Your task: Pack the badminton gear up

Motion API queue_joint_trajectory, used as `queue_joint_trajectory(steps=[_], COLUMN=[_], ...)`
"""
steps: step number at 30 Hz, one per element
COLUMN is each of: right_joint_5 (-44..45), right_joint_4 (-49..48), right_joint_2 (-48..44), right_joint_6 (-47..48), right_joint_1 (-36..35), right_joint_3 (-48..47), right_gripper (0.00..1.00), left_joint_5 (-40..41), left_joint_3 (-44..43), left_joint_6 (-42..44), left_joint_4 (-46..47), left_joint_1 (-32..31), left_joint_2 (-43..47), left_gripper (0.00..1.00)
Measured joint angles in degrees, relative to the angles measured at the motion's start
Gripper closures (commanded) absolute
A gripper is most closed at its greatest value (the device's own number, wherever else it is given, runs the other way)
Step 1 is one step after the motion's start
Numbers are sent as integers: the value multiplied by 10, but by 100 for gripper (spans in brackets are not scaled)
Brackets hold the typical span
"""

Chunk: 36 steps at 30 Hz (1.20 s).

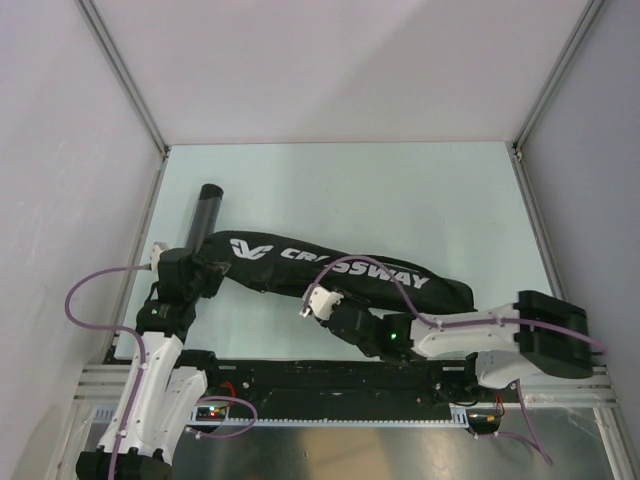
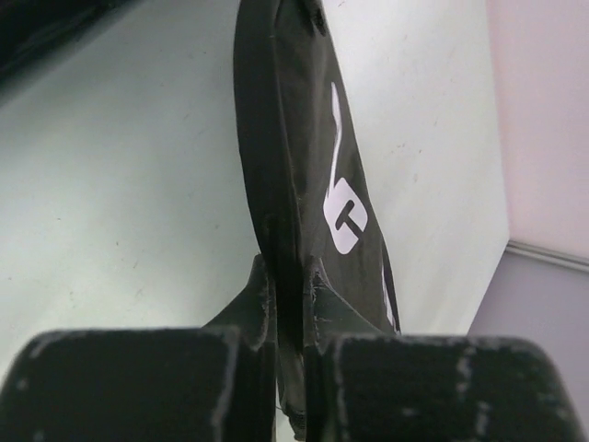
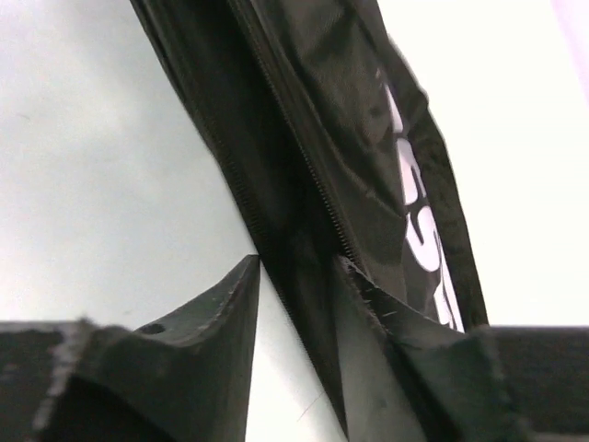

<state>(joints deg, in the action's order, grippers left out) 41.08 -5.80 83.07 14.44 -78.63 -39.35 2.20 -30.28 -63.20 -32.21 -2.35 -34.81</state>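
Left gripper [image 2: 290, 285] clenched on left end of racket bag [image 2: 294, 138] | right gripper [image 3: 296, 267] parted, astride zipper [image 3: 294, 129] edge | I should hold fabric taut, centre zipper before closing.

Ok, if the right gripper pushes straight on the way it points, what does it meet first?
The long black fabric CROSSWAY racket bag: its zipped edge sits between the right gripper's parted fingers, though depth is unclear.
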Motion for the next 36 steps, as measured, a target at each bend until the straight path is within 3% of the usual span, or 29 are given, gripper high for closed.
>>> queue_joint_trajectory(steps=[3, 7, 12, 17, 21, 28, 36], right_joint_5=[-59, -169, -271, -355, -404, -452, -437], right_joint_4=[18, 47, 65, 86, 97, 93, -6], right_joint_2=[-64, -168, -257, -255, -229, -177, -100], right_joint_6=[-34, -94, -150, -166, -179, -209, -218], right_joint_1=[1, 22, 127, 249, 294, 299, 203], right_joint_3=[1, 1, 1, 1, 1, 1, -5], right_gripper=[40, 36, 34, 35, 37, 41, 36], left_joint_5=[-3, -10, -13, -24, -35, -52, -60], left_joint_3=[0, 0, 0, 0, 0, 0, 0], left_joint_6=[-16, -24, -24, -24, -28, -39, -69], left_joint_4=[3, 3, 3, 4, 3, 3, 3], left_joint_1=[1, 1, 1, 1, 1, 1, -1], left_joint_2=[-3, -5, -6, -9, -9, -4, -1], left_gripper=[100, 100, 100, 100, 100, 100, 100])
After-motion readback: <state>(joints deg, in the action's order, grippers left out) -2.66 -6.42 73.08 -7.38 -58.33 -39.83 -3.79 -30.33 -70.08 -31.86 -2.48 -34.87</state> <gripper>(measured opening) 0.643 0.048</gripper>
